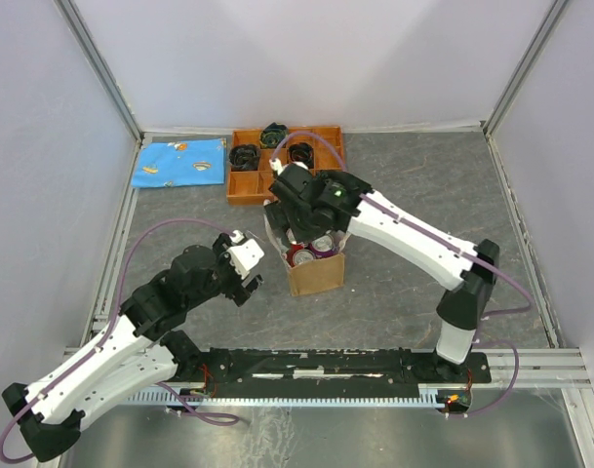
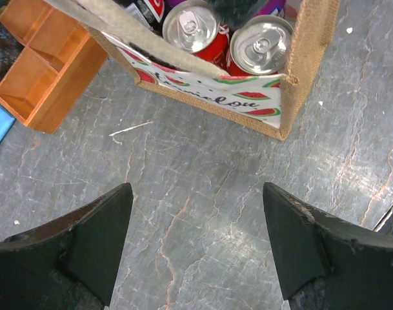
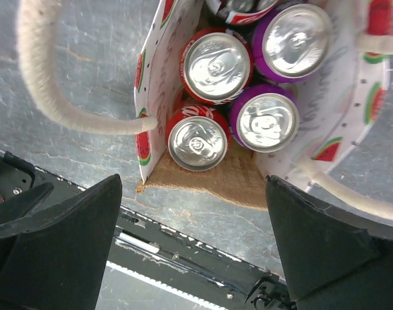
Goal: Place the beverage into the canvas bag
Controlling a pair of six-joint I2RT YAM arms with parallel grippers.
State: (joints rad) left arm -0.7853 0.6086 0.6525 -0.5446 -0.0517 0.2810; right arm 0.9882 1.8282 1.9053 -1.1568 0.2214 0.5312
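Observation:
The canvas bag stands upright mid-table, tan burlap with white watermelon-print sides and white loop handles. Several beverage cans stand inside it: two red ones, two purple ones and a black-and-red one. My right gripper hovers above the bag's mouth, open and empty. My left gripper is just left of the bag, open and empty, well above the bare table. The left wrist view shows the bag's corner and two can tops.
An orange wooden compartment tray with dark coiled items lies behind the bag; it also shows in the left wrist view. A blue patterned cloth lies at the back left. The black rail runs along the near edge.

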